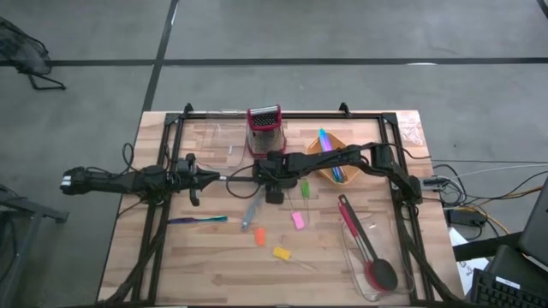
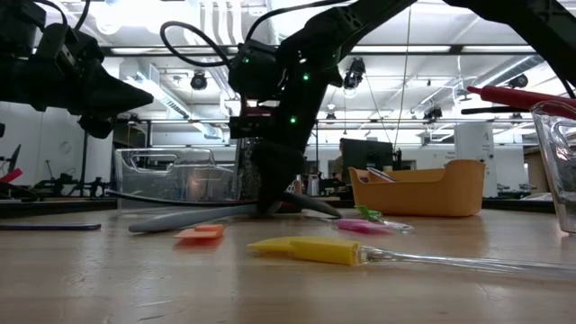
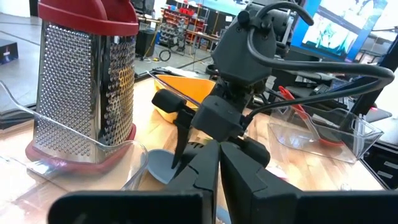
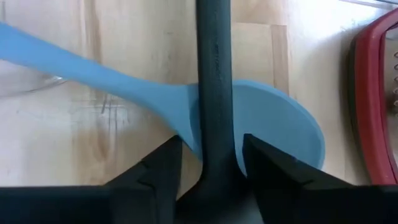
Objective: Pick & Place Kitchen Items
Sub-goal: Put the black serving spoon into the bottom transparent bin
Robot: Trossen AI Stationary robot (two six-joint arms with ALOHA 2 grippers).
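Note:
My right gripper [image 1: 272, 175] stands low over the table just in front of the red-topped grater [image 1: 264, 128], closing on a long black utensil [image 4: 214, 74]. That utensil lies across the bowl of a grey-blue spoon [image 4: 273, 118], which rests flat on the table [image 1: 253, 211]. My left gripper [image 1: 201, 175] hovers to the left, shut and empty [image 3: 219, 180]. A blue-purple utensil [image 1: 197, 220] and orange [image 1: 259, 237], yellow [image 1: 281, 252], pink [image 1: 298, 220] and green [image 1: 305, 186] pieces lie on the table. My right gripper has the black utensil's handle [image 4: 215, 146] between its two fingers [image 4: 163, 168], one on each long side. The fingers come from above, pointing down. The handle fills the gap farther back, while thin slits show beside it at the fingertips. It lies over the spoon's bowl.
An orange tray [image 1: 318, 147] with slim utensils sits at the back right. A clear bin [image 1: 377, 282] with a red and black spoon is at the front right. Another clear bin [image 2: 171, 175] stands at the back left beside the grater.

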